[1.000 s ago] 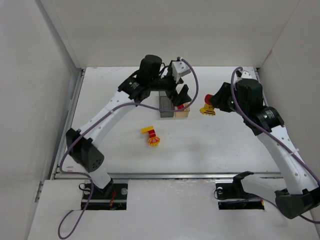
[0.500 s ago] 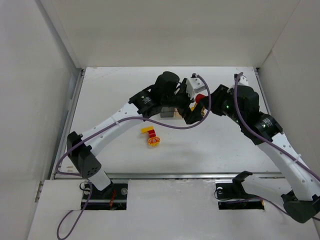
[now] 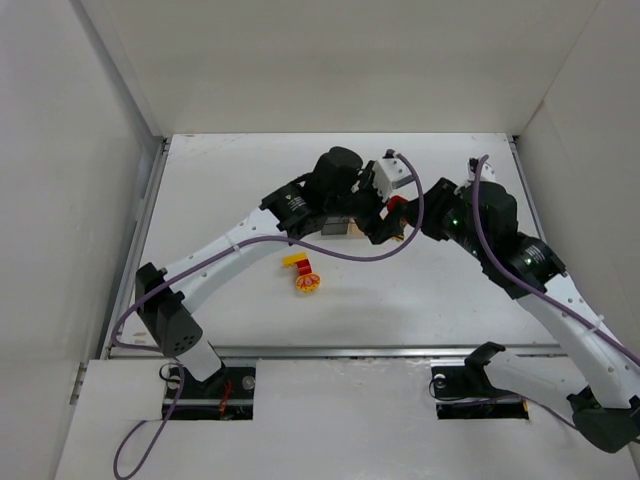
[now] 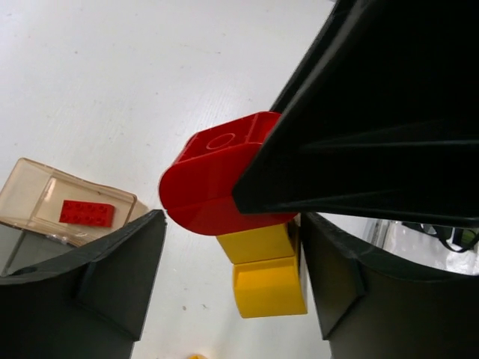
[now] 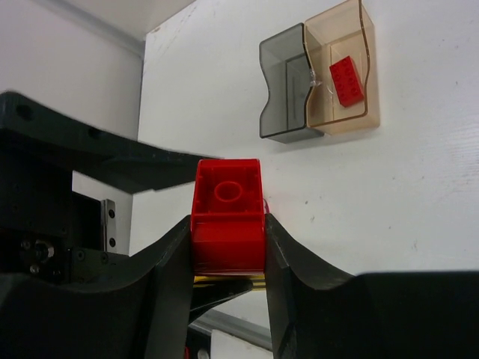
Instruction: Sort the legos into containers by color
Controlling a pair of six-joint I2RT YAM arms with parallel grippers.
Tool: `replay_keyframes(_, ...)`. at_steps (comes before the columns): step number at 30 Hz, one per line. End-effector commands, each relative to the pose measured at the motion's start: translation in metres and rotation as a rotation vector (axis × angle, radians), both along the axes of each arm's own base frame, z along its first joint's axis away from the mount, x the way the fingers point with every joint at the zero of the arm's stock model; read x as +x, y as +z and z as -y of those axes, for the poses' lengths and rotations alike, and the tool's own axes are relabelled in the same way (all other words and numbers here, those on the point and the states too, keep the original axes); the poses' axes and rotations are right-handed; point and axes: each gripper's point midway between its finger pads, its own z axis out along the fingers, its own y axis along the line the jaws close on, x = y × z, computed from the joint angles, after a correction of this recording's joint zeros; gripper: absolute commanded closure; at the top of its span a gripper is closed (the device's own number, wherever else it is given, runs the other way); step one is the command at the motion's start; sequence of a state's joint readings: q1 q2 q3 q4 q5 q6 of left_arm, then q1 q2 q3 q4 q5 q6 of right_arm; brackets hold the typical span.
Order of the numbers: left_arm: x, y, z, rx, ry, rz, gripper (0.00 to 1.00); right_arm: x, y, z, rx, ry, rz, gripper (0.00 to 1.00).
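My right gripper (image 5: pixel 228 238) is shut on a red lego (image 5: pixel 227 191) with a yellow lego (image 4: pixel 268 286) stuck under it, held above the table right of the bins. My left gripper (image 4: pixel 230 250) is open, with its fingers on either side of the yellow part. In the top view both grippers meet at the red lego (image 3: pixel 398 205). The joined bins show in the right wrist view: dark grey (image 5: pixel 284 90) and tan (image 5: pixel 329 45), the tan one holding a flat red brick (image 5: pixel 348 81). A yellow lego (image 3: pixel 295 260) and a red-and-yellow round lego (image 3: pixel 307 282) lie on the table.
The left arm covers most of the bins (image 3: pixel 340 229) in the top view. White walls enclose the table on the left, back and right. A metal rail (image 3: pixel 330 350) runs along the near edge.
My left gripper has swung right from over the bins to the piece held by my right gripper. My right gripper has moved left and nearer with its piece.
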State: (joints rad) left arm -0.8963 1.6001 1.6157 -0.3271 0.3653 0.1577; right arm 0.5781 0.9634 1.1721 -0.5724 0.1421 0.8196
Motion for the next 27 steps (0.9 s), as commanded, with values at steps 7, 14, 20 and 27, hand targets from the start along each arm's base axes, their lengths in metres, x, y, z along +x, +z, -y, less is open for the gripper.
replay_keyframes(7, -0.011, 0.009, 0.005, -0.026, -0.077, 0.032, 0.69, -0.01, 0.019, -0.008, 0.097, 0.042, 0.064, 1.0)
replay_keyframes(14, -0.015, 0.004, 0.005, -0.016, -0.1, 0.021, 0.98, -0.013, 0.021, -0.01, 0.115, 0.059, 0.066, 1.0)
replay_keyframes(20, -0.014, -0.008, 0.0, 0.027, -0.113, 0.044, 1.0, -0.01, 0.006, -0.004, 0.083, 0.022, 0.037, 1.0)
replay_keyframes(27, -0.024, -0.102, -0.03, 0.217, -0.127, 0.008, 1.0, -0.003, -0.001, 0.039, -0.034, -0.184, 0.029, 1.0)
